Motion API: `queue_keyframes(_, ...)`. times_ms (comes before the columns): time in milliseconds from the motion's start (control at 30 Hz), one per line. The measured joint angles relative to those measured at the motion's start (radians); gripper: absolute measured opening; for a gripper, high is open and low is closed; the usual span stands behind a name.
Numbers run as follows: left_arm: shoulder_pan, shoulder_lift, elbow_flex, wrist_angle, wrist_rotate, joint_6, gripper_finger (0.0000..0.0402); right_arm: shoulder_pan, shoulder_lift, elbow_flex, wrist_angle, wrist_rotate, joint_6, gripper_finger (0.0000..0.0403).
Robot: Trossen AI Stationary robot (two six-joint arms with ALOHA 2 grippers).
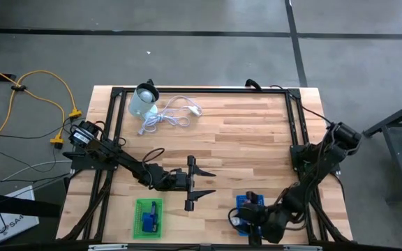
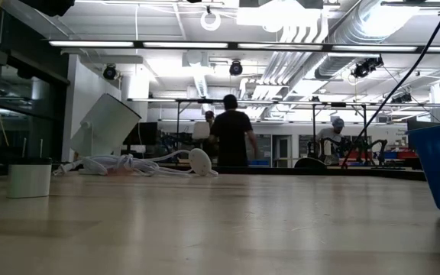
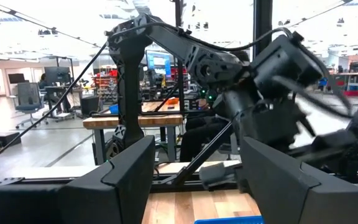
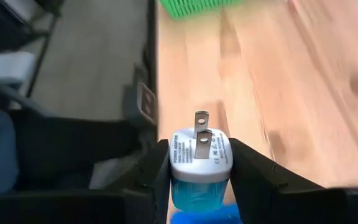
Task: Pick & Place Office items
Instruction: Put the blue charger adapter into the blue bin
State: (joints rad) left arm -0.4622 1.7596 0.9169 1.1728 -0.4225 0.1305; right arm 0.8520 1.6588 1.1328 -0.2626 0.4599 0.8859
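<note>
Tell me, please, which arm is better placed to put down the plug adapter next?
The right. The right gripper is shut on the plug adapter, above the blue basket. The left gripper is open and holds nothing.

Your left arm is held high across the table's near-left part, elbow bent, wrist level — the left gripper (image 1: 199,183) points toward the right side, fingers spread wide with nothing between them. Your right arm folds back from its base to the near edge — the right gripper (image 4: 199,167) is clamped on a plug adapter (image 4: 200,163).
</note>
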Motion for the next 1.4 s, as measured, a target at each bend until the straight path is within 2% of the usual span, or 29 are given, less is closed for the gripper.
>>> queue_keyframes(300, 0.000, 0.000, 0.000, -0.013, 0.000, -0.011, 0.0230, 0.006, 0.002, 0.000, -0.256, 0.007, 0.164, 0.0121)
queue_keyframes(433, 0.000, 0.000, 0.000, -0.016, 0.000, -0.011, 0.0230, -0.002, 0.002, 0.000, -0.327, 0.055, 0.192, 0.0124)
queue_keyframes(767, 0.000, 0.000, 0.000, -0.022, 0.000, -0.011, 0.0230, -0.031, 0.002, 0.000, -0.345, 0.093, 0.186, 0.0124)
queue_keyframes(1200, 0.000, 0.000, 0.000, -0.045, 0.000, -0.016, 0.0230, -0.036, 0.103, -0.002, -0.358, 0.115, 0.216, 0.0124)
queue_keyframes(1400, 0.000, 0.000, 0.000, -0.044, 0.000, -0.019, 0.0230, -0.036, 0.097, -0.002, -0.353, 0.126, 0.213, 0.0156)
